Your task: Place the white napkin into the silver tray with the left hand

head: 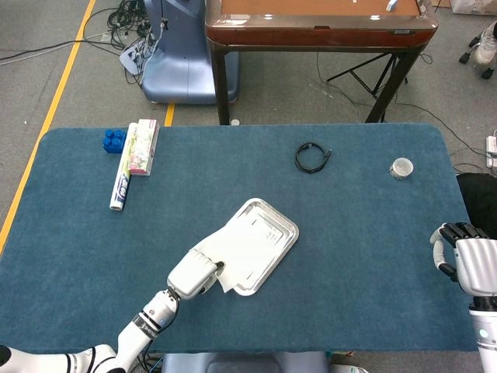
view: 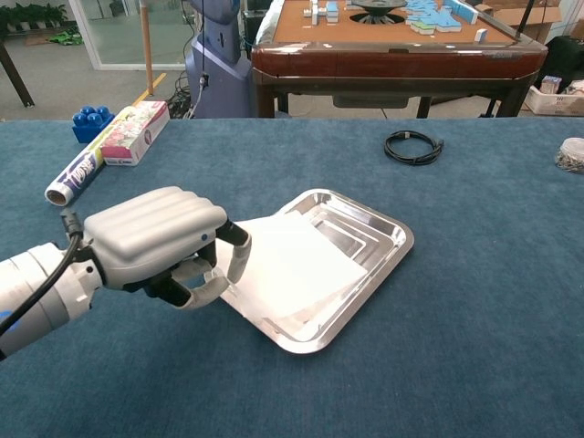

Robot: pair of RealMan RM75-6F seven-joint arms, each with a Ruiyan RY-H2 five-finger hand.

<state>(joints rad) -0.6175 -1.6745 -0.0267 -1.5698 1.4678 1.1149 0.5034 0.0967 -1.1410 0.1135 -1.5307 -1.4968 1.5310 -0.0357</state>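
Observation:
The white napkin (head: 242,250) (view: 294,265) lies flat across the near left part of the silver tray (head: 276,225) (view: 379,228), covering most of it. My left hand (head: 196,273) (view: 160,246) pinches the napkin's near left corner just outside the tray's near left edge, fingers curled. Part of that corner is hidden under the hand. My right hand (head: 470,262) hovers at the table's right edge with fingers curled in and nothing in it; only the head view shows it.
A blue block (head: 114,140) (view: 89,121), a flat box (head: 144,147) (view: 135,130) and a rolled tube (head: 120,191) (view: 75,177) lie at the far left. A black cable coil (head: 312,158) (view: 413,146) and a small round tin (head: 401,167) (view: 573,153) lie at the far right. A brown table (head: 318,23) stands behind.

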